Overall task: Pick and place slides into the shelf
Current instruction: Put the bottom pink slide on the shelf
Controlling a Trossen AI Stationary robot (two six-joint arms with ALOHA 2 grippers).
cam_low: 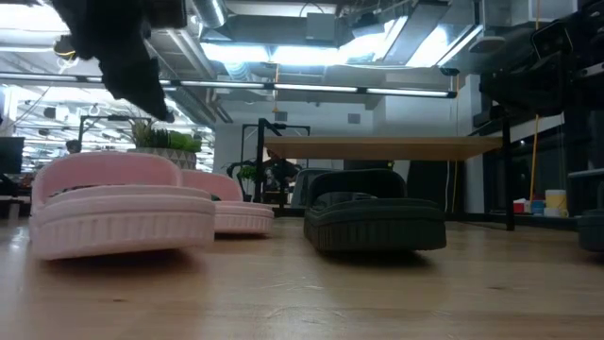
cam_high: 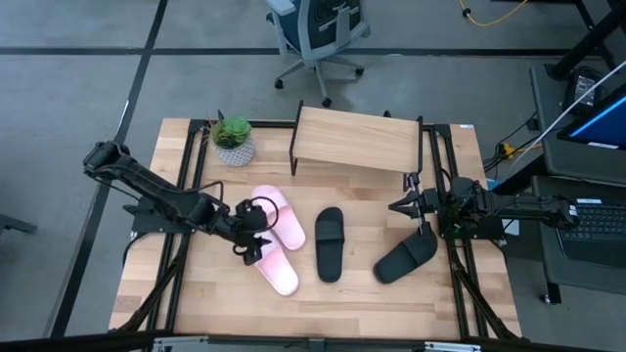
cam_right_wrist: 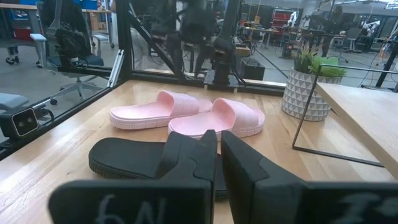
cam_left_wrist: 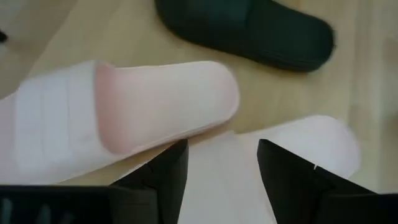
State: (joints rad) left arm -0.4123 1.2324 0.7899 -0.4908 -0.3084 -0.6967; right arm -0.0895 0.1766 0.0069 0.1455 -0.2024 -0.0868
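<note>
Overhead, and partly at low view's right edge: second black slide (cam_high: 405, 259) near right hand (cam_high: 416, 207).

No readable text, labels or brands; only faint illegible chalky scrawl on right gripper (cam_right_wrist: 217, 163) body.

shelf (cam_high: 356, 139) behind slides | plant pot (cam_high: 234, 143) left of shelf | all on table (cam_high: 411, 293)

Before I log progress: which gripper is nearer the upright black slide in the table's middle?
Left. The left gripper hovers over the pink slides beside the black slide; the right gripper sits farther off.
</note>
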